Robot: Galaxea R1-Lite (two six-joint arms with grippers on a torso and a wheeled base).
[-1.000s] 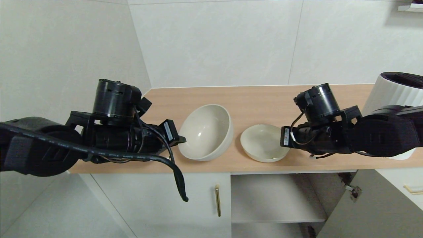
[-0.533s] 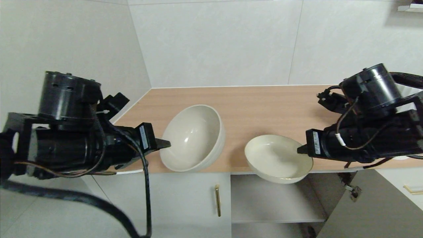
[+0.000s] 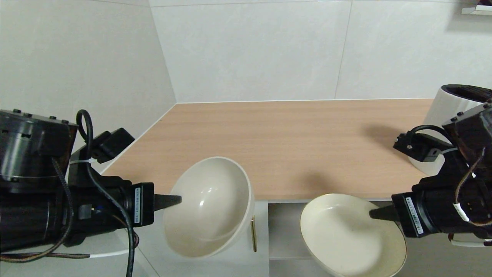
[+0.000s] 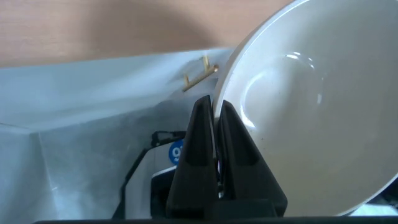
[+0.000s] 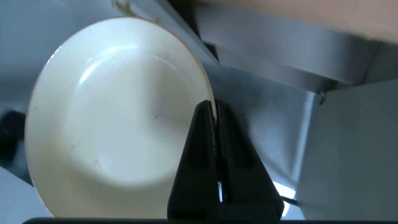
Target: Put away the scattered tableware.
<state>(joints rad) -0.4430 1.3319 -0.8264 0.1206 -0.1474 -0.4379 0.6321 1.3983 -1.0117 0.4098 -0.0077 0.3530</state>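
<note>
My left gripper pinches the bowl, my right gripper the dish — both just lifted off the counter, lower in frame — cupboard next.

The right gripper pinches the rim of a shallow cream bowl, with one black finger inside the rim and one outside. The bowl has tiny dark specks on its inside and touches nothing but the gripper. Behind it is a grey cupboard shelf under the wooden counter, and a cupboard door stands open.
</note>
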